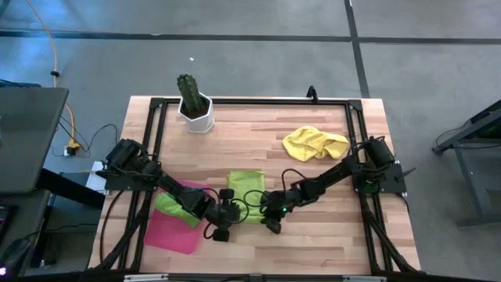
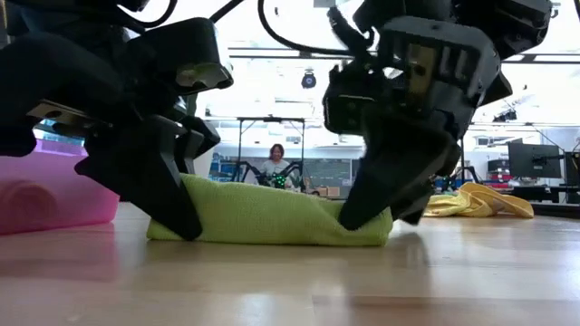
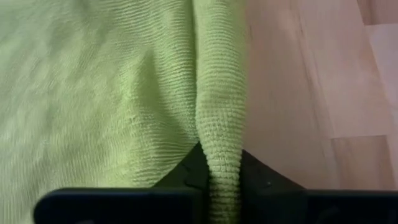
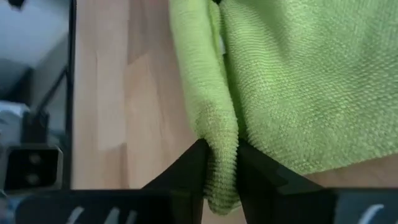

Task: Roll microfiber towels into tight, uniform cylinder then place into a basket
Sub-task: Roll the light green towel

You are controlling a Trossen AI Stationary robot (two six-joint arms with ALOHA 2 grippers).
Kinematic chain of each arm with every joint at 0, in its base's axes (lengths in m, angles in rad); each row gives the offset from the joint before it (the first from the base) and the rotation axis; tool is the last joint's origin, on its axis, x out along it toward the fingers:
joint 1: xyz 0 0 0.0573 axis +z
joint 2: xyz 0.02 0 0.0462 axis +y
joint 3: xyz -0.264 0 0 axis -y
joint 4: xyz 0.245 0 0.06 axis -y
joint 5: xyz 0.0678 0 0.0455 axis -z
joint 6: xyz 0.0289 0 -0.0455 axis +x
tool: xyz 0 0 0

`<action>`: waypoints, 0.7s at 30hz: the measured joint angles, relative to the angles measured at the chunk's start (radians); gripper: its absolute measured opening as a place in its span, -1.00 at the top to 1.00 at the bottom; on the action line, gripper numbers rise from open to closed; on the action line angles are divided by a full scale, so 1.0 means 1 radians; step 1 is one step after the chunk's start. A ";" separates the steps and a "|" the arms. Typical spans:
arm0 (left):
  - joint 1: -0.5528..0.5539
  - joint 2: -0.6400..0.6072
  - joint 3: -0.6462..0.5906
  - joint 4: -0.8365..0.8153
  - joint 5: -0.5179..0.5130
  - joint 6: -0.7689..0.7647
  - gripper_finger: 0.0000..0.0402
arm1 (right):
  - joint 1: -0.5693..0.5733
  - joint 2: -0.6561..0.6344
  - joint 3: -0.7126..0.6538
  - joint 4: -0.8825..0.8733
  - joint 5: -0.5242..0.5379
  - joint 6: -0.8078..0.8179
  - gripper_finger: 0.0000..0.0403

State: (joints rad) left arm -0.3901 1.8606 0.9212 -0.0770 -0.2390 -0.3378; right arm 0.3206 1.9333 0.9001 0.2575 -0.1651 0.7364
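A lime green towel lies on the table's middle, and its near edge is turned up into a low roll. My left gripper is shut on the roll's left end. My right gripper is shut on its right end. A green rolled towel lies in the pink-red basket at the near left, partly under my left arm. A yellow towel lies crumpled at the far right. The teal towel is not in view. My left gripper pinches a raised fold of the lime towel between its two fingers, at the near edge's left end. The fingers slant down from above. The towel rests on the table. My right gripper pinches a raised fold of the lime towel between its two fingers, at the near edge's right end. The fingers slant down from above. The towel rests on the table, slack between the two grippers.
A white pot with a cactus stands at the far left. A black frame runs around the table's edges. Bare wood shows near the front edge. A person sits in the room far behind the table.
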 joint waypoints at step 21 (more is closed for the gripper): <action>0.040 0.000 0.000 0.009 0.090 -0.029 0.95 | 0.176 -0.141 -0.001 -0.004 0.254 -0.845 0.53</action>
State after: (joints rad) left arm -0.3499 1.8608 0.9207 -0.0684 -0.1486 -0.3667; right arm 0.4964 1.7925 0.8993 0.2534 0.0888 -0.1087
